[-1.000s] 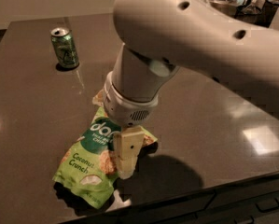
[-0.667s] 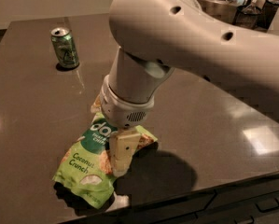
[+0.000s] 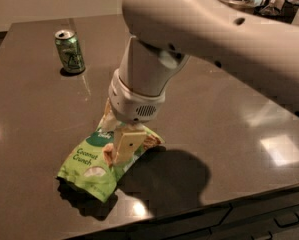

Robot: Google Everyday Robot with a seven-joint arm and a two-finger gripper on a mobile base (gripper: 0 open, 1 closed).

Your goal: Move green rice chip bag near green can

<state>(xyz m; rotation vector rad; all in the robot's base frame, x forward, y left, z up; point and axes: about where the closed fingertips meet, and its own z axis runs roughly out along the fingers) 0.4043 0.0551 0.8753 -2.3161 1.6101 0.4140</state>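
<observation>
In the camera view, the green rice chip bag lies near the front edge of the dark countertop, well apart from the green can standing upright at the far left. The bag is a crinkly light-green pouch reading "Coconut Crunch", with pictures of round chips. It is probably light, soft and slippery, with brittle contents, so a pinch at the upper seam suits it. The gripper is closing on that upper end, which tilts upward.
</observation>
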